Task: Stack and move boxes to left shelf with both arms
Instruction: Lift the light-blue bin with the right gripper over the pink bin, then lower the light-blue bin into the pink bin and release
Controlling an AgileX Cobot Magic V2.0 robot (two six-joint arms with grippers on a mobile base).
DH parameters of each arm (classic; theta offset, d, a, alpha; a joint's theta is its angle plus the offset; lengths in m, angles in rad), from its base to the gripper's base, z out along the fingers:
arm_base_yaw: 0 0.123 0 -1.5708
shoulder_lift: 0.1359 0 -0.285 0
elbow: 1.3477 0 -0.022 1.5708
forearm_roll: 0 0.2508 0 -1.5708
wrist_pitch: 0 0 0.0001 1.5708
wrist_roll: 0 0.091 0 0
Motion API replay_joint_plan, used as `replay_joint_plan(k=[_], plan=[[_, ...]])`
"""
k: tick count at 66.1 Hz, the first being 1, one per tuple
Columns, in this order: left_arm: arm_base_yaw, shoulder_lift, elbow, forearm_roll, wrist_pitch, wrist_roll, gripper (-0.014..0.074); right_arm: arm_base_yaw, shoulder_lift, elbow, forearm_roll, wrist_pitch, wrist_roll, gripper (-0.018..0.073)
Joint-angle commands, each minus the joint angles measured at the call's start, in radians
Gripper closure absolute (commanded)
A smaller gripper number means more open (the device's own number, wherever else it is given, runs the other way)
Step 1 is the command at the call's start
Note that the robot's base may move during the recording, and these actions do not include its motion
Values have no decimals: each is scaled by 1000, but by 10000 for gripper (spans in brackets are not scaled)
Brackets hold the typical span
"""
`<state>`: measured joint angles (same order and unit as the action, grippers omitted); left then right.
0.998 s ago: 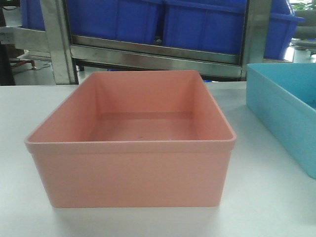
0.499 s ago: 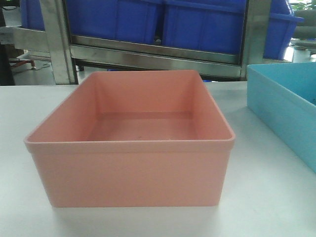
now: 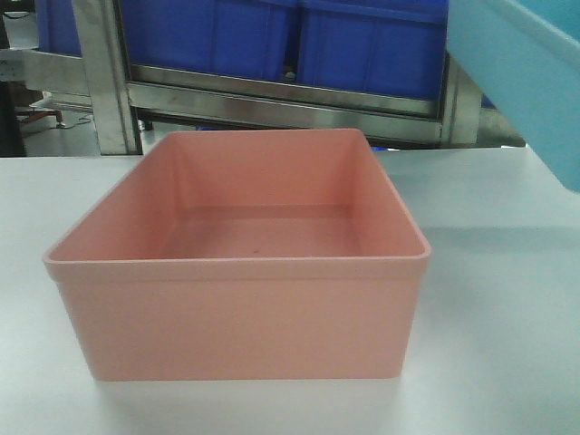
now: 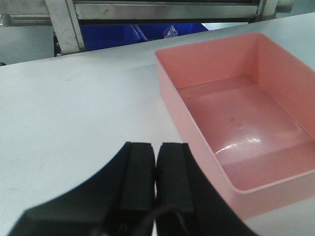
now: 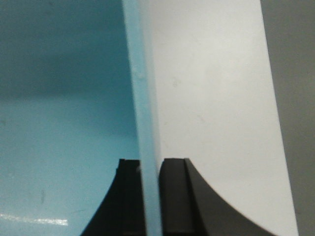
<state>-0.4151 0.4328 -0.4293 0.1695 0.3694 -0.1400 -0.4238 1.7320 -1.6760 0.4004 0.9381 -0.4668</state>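
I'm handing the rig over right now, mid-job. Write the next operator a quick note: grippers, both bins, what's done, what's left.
Left gripper: shut, empty, over the white table beside the salmon pink open-top plastic bin.
Right gripper: shut on a wall of the light sky blue plastic bin, which hangs tilted above the table's right side, apart from the pink bin.
Pink bin: upright, empty, on the table in front of a steel-framed rack.
Done: blue bin is off the table.
Left: stack the two bins, then carry them to the left shelf with both arms.
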Motion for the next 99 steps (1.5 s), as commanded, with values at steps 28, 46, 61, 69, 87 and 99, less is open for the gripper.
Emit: replay_joint_plan(k=[28, 46, 61, 69, 87, 99], plan=[[-7, 1, -28, 5, -86, 0, 605, 452, -283, -30, -170, 74, 659, 502], [-7, 1, -28, 5, -86, 0, 605, 795, -253, -30, -523, 22, 1110, 502], [-7, 1, -28, 5, -86, 0, 605, 917, -157, -30, -592, -10, 1232, 502], [-7, 1, -28, 5, -86, 0, 605, 937, -97, -30, -587, -9, 1232, 502], [-7, 1, -28, 5, -86, 0, 605, 960, 1, -30, -546, -36, 1198, 502], [-7, 1, -28, 5, -86, 0, 605, 965, 34, -28, -546, -50, 1198, 502]])
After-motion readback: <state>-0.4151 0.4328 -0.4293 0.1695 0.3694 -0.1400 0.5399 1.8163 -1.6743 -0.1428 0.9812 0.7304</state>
